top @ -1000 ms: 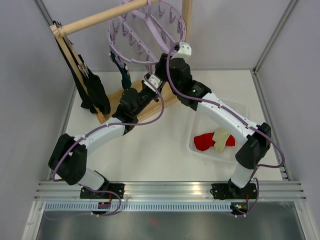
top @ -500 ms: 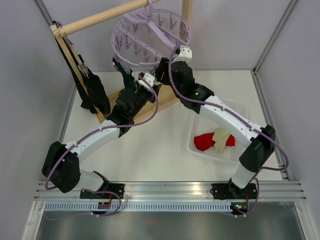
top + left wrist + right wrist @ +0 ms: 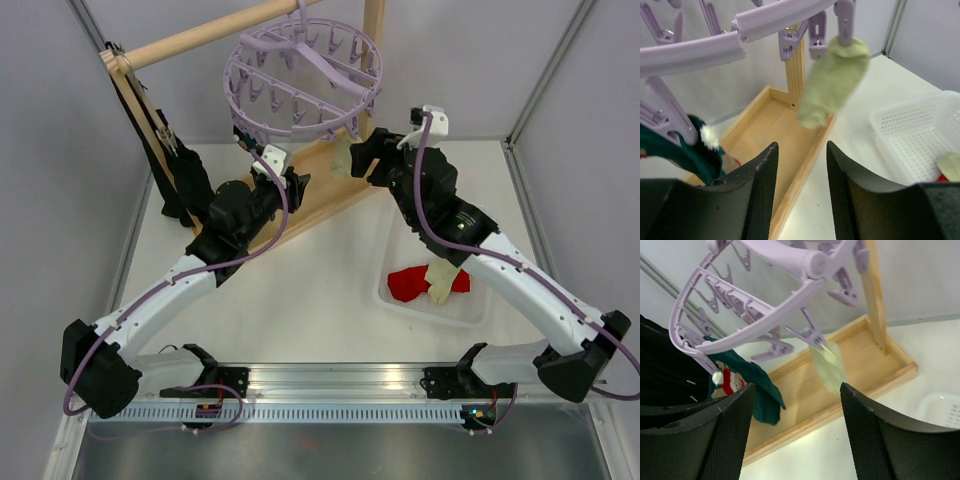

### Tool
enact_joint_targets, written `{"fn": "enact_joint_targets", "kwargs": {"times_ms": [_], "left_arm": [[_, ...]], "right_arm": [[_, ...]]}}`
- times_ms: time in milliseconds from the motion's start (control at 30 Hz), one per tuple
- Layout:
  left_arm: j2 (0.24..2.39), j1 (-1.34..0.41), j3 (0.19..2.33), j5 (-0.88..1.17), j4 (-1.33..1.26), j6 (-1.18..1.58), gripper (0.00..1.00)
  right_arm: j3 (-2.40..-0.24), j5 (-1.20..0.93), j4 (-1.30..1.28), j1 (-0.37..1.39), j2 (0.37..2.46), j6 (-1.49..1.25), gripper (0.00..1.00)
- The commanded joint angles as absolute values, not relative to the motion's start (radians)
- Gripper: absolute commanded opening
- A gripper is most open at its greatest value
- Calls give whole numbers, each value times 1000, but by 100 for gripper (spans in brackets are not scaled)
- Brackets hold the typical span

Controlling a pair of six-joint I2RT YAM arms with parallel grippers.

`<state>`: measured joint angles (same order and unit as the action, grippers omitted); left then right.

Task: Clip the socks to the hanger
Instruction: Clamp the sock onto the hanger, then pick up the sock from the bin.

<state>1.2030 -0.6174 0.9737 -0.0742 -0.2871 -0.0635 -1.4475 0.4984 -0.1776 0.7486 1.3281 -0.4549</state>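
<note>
The round light-purple plastic hanger [image 3: 318,62], with its one ring, straight crossbars and many little clips, hangs from the round wooden rod [image 3: 200,35] of the wooden rack, above the far edge of the white table [image 3: 300,300]. A soft pale yellow sock [image 3: 832,82] hangs down from one clip on the ring, on the side near the upright wooden post [image 3: 374,30]. A dark teal sock [image 3: 752,387] with a red and white picture on it hangs from another clip, more to the left. Both socks dangle over the long wooden base [image 3: 775,130] of the rack. The left gripper [image 3: 800,185] is lower than the ring, between the two hanging socks. Its two black fingers [image 3: 762,195] are apart, and nothing is between them. The right gripper [image 3: 795,435] is near the pale yellow sock but does not touch it. Its fingers [image 3: 875,440] are wide apart and hold nothing. A white plastic basket [image 3: 910,130] with small holes sits near the right edge of the table. A red sock [image 3: 405,283] and a cream sock [image 3: 440,275] lie in it, touching each other. A long black cloth [image 3: 185,185] hangs at the left end of the rack, near the left edge of the table.
</note>
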Motion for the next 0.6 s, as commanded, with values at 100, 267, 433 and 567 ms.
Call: {"fn": "enact_joint_targets", "kwargs": {"times_ms": [100,267,433,567], "left_arm": [[1091,-618,989,-72,-114,127,49],[1022,-618,970,-64,43,256,47],[927,-618,922,-11,89,328,48],[916,-618,962,24,132,341,48]], "right_arm": [[-1277,624,-291,741,1148,-480,76],[-1117,681,-403,701,1040,-560,76],[-948,683,-465,626,924,-629,76],[-873,618,-446,476,957,-624,76]]}}
